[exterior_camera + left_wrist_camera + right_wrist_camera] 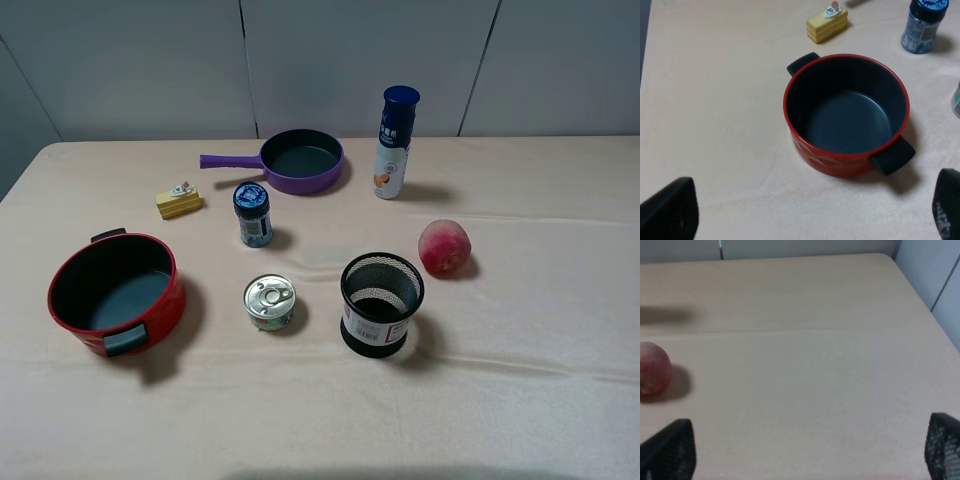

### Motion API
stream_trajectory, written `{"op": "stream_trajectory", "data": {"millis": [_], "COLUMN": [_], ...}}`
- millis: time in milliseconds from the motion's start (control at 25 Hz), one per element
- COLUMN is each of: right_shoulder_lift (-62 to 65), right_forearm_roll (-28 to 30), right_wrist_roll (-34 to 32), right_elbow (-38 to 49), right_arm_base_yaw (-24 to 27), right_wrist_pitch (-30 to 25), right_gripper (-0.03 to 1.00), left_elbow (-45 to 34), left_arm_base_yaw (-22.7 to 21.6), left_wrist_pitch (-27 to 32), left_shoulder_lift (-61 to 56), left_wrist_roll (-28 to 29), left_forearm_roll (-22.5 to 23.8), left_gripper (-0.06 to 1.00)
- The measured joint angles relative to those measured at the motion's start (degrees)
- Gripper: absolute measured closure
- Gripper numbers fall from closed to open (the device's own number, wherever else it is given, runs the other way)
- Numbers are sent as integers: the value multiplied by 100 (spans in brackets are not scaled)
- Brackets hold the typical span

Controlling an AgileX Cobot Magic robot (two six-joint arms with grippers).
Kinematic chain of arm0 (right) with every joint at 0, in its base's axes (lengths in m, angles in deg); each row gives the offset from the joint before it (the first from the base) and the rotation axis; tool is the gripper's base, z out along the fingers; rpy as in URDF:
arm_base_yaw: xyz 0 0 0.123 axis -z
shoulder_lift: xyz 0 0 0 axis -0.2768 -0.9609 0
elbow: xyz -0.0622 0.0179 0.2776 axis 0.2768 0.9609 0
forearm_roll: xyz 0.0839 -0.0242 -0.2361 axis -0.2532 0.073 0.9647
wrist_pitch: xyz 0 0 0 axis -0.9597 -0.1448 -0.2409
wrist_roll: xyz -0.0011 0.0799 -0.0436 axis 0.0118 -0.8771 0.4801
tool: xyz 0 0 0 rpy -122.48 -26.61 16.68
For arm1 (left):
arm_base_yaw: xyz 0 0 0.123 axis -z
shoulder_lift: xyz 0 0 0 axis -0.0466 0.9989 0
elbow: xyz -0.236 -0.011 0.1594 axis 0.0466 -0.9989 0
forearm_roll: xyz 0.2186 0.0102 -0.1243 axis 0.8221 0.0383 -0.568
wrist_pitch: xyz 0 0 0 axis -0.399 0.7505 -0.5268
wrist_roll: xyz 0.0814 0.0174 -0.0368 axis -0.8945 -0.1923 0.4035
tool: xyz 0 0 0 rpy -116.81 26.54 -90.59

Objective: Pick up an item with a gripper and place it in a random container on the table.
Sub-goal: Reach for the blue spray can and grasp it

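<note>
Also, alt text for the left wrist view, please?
An empty red pot with black handles stands on the beige table, ahead of the open left gripper. Beyond are a yellow cake toy and a blue-lidded jar.

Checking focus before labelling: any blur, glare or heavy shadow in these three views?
Exterior high: sharp, evenly lit, soft shadows right of objects like the bottle; no glare. Left wrist: red pot crisp, gripper fingertips blurred. Right wrist: softer overall, peach fuzzy, smeared dark shadow past it.

No legible txt; bottle (pixel 394 150) print blurry
</note>
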Motion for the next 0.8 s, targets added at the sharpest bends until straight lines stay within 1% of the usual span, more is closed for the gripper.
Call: {"op": "stream_trajectory", "data": {"millis": [800], "right_shoulder_lift": [0], "right_forearm_roll": [0], "right_wrist_roll": [0], "right_elbow": [0], "right_arm_base_yaw": [0], "right_wrist_pitch": [0], "right_gripper": [27], "left_elbow": [0], "left_arm_base_yaw": [0], "left_wrist_pitch": [0], "left_shoulder_lift": [0], "left_wrist_roll": [0], "left_forearm_roll": [0], "left_gripper": [0]}}
